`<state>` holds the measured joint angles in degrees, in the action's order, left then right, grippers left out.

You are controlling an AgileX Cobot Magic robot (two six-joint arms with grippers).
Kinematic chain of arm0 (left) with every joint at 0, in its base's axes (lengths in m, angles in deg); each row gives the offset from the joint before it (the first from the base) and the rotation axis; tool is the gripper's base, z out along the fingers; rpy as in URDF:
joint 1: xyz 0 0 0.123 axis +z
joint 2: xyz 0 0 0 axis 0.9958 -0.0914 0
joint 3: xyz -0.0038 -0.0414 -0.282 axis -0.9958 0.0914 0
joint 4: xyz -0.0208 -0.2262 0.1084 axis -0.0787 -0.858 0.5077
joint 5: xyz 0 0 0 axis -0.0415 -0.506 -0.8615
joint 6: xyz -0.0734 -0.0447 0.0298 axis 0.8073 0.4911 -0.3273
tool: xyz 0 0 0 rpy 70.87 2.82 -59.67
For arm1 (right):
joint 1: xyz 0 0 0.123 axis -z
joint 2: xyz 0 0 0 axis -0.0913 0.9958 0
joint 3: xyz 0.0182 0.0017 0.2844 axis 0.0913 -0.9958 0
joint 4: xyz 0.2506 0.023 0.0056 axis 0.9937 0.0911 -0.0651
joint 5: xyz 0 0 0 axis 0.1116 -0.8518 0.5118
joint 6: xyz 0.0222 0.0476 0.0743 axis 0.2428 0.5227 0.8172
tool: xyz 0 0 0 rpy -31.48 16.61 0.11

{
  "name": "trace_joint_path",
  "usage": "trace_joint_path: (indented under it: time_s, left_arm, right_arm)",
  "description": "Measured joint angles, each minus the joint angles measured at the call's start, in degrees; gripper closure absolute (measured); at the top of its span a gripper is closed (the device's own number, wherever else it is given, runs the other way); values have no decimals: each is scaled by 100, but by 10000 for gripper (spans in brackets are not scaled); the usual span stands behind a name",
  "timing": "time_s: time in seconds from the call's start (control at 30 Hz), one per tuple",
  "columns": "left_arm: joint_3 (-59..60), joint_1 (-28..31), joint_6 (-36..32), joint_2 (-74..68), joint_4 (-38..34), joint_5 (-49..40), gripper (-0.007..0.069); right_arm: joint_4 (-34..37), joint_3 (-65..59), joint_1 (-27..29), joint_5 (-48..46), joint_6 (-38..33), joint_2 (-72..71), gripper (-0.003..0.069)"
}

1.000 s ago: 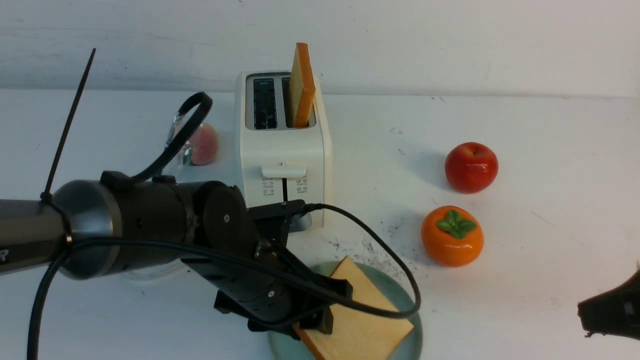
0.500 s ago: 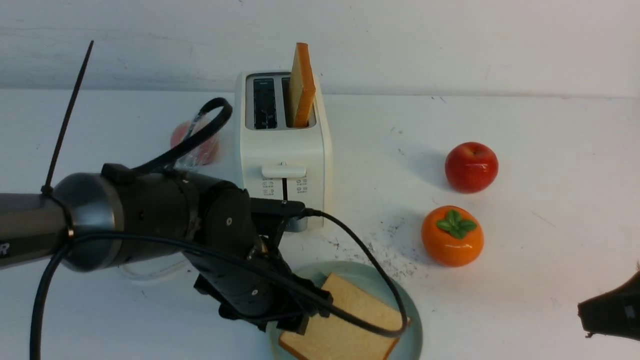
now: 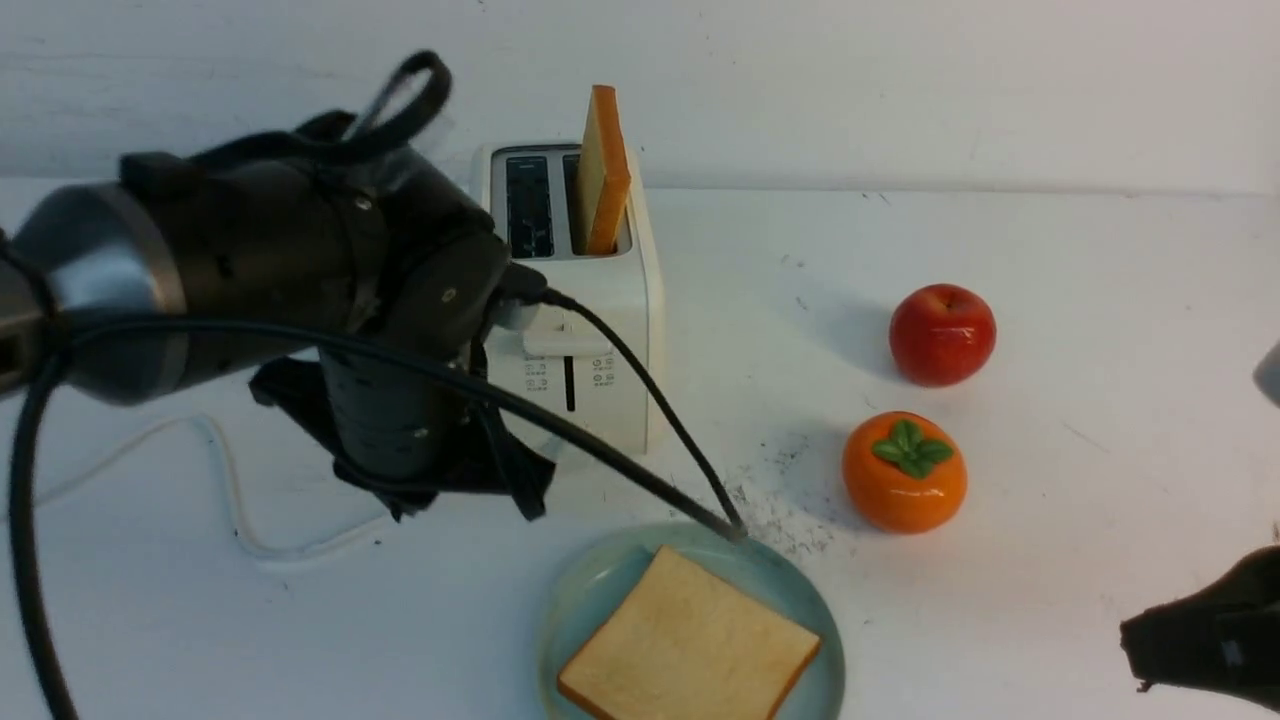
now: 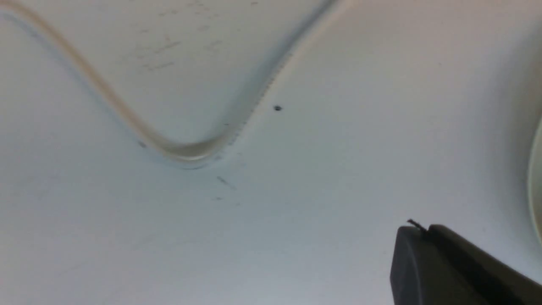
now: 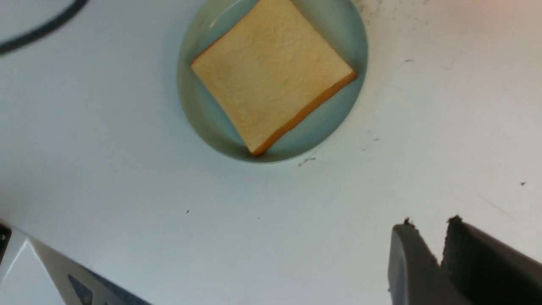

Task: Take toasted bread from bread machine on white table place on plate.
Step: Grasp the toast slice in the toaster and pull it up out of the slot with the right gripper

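Your left gripper (image 4: 420,232) is pressed together, empty: spread it before pinching the toasted bread (image 3: 603,165) standing in the bread machine (image 3: 620,320).

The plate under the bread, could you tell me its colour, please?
Pale blue-green; the plate shows best in the right wrist view.
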<state>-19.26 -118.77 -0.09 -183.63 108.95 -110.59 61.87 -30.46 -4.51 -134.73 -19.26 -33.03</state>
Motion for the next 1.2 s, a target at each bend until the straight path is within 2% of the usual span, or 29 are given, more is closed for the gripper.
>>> trace_joint_path:
  time_s: [0.1, 0.17, 0.23, 0.27, 0.33, 0.4, 0.43, 0.5, 0.53, 0.57, 0.67, 0.77, 0.87, 0.97, 1.0, 1.2]
  left_arm:
    - [-35, 132, 5, 540, 30, -150, 638]
    - [-41, 337, -1, 771, -175, -187, 638]
    - [-47, 844, -150, 1040, -565, -356, 638]
    - [-47, 844, -177, 1060, -606, -373, 638]
    - [-47, 1528, -616, 1271, -1150, -712, 638]
    - [-47, 1845, -796, 1335, -1398, -827, 638]
    - [-41, 2242, -1042, 1395, -1714, -916, 638]
    - [-27, 2506, -1225, 1430, -1923, -923, 638]
    - [-16, 2839, -1411, 1461, -2213, -949, 638]
    - [-10, 2872, -1427, 1462, -2240, -950, 638]
    - [-2, 3264, -1553, 1475, -2562, -968, 638]
    - [-2, 3331, -1565, 1475, -2682, -968, 638]
    - [-2, 3331, -1576, 1475, -2761, -968, 638]
    - [-2, 3331, -1587, 1475, -2791, -968, 638]
    - [-2, 3331, -1587, 1475, -2791, -963, 638]
    - [-2, 3331, -1589, 1475, -2791, -846, 638]
  right_arm:
    - [-99, 103, -560, 241, 6, 290, 643]
    - [-152, 226, -776, 294, 76, 516, 664]
    - [-192, 524, -1074, 330, 284, 919, 667]
    - [-192, 591, -1103, 338, 304, 961, 666]
    - [-210, 1060, -1501, 362, 552, 1541, 663]
    - [-215, 1333, -1688, 389, 687, 1827, 662]
    - [-236, 1732, -1923, 442, 809, 2212, 662]
    - [-302, 2064, -2084, 516, 834, 2508, 661]
    - [-448, 2655, -2268, 668, 867, 2965, 659]
    - [-469, 2655, -2283, 690, 867, 3014, 659]
    - [-888, 3774, -2392, 1080, 887, 3985, 655]
    - [-1128, 4471, -2392, 1218, 898, 4579, 648]
    - [-1463, 5303, -2392, 1251, 1059, 5202, 629]
    - [-2025, 6190, -2399, 1236, 1691, 5811, 552]
    - [-2055, 6190, -2399, 1236, 1691, 5828, 547]
    - [-3101, 6582, -2411, 1613, 2538, 5990, 344]
